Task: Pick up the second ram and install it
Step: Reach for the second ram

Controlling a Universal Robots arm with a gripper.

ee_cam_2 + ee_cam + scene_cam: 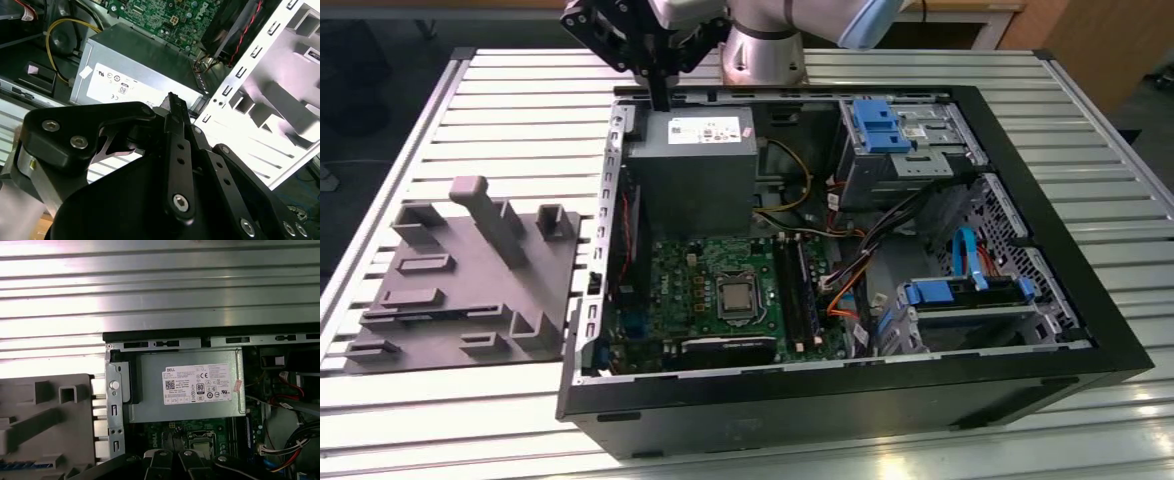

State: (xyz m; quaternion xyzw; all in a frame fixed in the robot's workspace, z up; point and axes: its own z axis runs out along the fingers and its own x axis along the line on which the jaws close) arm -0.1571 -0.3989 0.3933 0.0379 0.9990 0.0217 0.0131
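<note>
**One black two-fingered gripper (660, 98), closed on nothing**

Seen from the exterior view, the gripper hangs fingers-down over the far edge of an open black computer tower case (881, 395), just above the grey boxy metal power supply (694, 170) inside it. The case lies on a silver slatted aluminium table (454, 420). A grey moulded plastic tray (454, 320) sits just beside the case, on the exterior view's left. Long black plastic slot rails (791, 290) run beside the green motherboard (694, 270).

In the second wrist view, the black fingers (180, 150) meet at their tips over the power supply's labelled face, with nothing visible between them.

In the first wrist view, a slim dark blue-green strip, seemingly the second ram (22, 465), lies in the tray, well apart from the gripper and partly cut off.
</note>
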